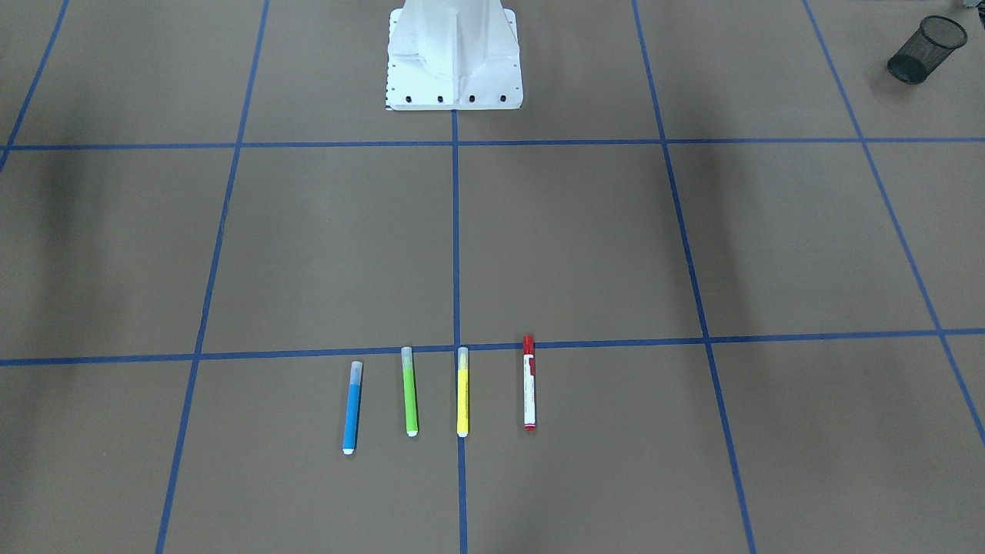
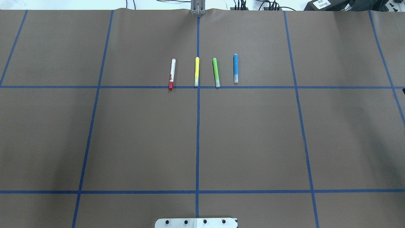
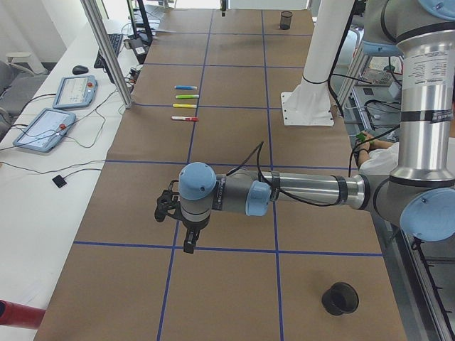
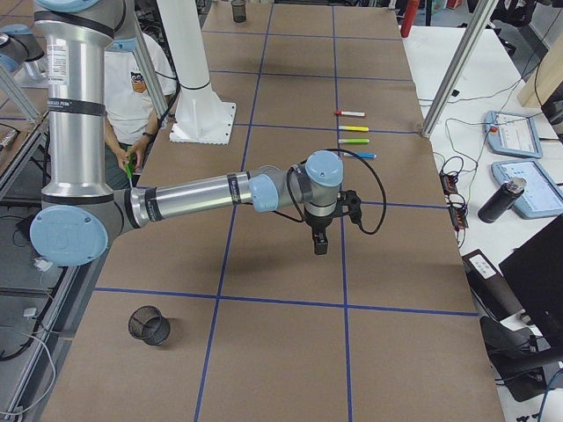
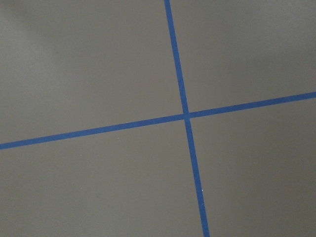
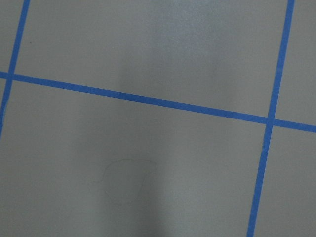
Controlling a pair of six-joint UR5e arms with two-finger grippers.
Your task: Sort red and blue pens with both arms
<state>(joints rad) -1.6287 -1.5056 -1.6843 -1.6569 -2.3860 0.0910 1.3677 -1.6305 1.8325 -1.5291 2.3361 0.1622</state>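
The red pen [image 2: 171, 73], white-barrelled with a red cap, lies at one end of a row of pens on the brown table; the blue pen [image 2: 235, 68] lies at the other end. Both also show in the front view: red pen [image 1: 529, 382], blue pen [image 1: 352, 408]. My left gripper [image 3: 188, 245] shows only in the left side view, hanging over a tape crossing well short of the pens. My right gripper [image 4: 318, 246] shows in the right side view and, small, at the top of the left side view, likewise away from the row. Whether either is open or shut I cannot tell. Both wrist views hold only bare paper and blue tape.
A yellow pen [image 2: 196, 72] and a green pen [image 2: 216, 72] lie between the two task pens. A black mesh cup [image 4: 149, 325] stands near the right arm's end, another black cup [image 3: 339, 298] near the left. The white pedestal [image 1: 454, 58] stands mid-table. A person [image 4: 132, 88] sits behind the robot.
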